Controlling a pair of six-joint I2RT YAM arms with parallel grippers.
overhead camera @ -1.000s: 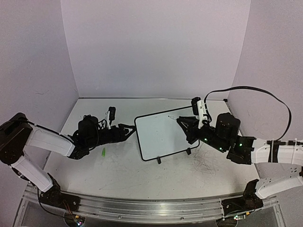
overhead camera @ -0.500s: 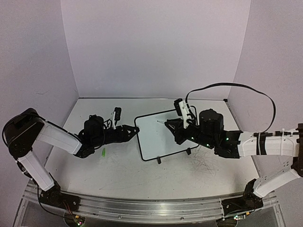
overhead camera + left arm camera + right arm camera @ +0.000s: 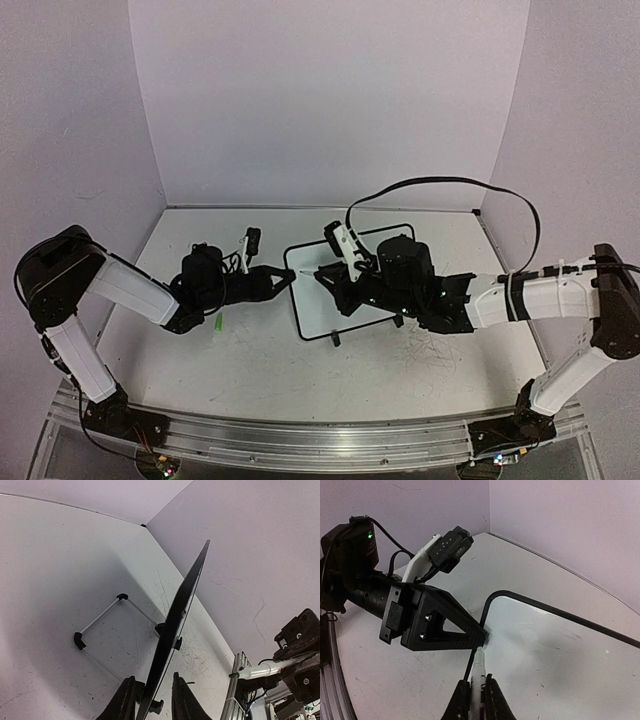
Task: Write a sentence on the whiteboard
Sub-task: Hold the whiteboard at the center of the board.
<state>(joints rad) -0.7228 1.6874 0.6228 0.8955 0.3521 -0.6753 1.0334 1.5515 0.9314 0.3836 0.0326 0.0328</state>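
The whiteboard (image 3: 316, 308) stands tilted on its wire stand at mid-table. Its thin black edge (image 3: 186, 597) runs between my left gripper's (image 3: 153, 676) jaws. The left finger lies against its back; a slim gap shows before the right finger. From the top view, this left gripper (image 3: 289, 280) sits at the board's left edge. My right gripper (image 3: 477, 680) is shut on a white marker (image 3: 481, 672). The marker's tip rests near the board's upper left corner, beside the left gripper's black fingers (image 3: 451, 626). No sentence shows on the board's white face (image 3: 560, 655).
A small green cap (image 3: 217, 322) lies on the scuffed tabletop below my left arm. The board's wire stand legs (image 3: 100, 625) reach out behind it. Side walls close the table at the back, left and right. The right arm's cable (image 3: 450, 185) arcs above the board.
My right arm has swept left across the board with the marker, to the left edge. The left gripper has slid forward onto that edge and its jaws have narrowed round it.
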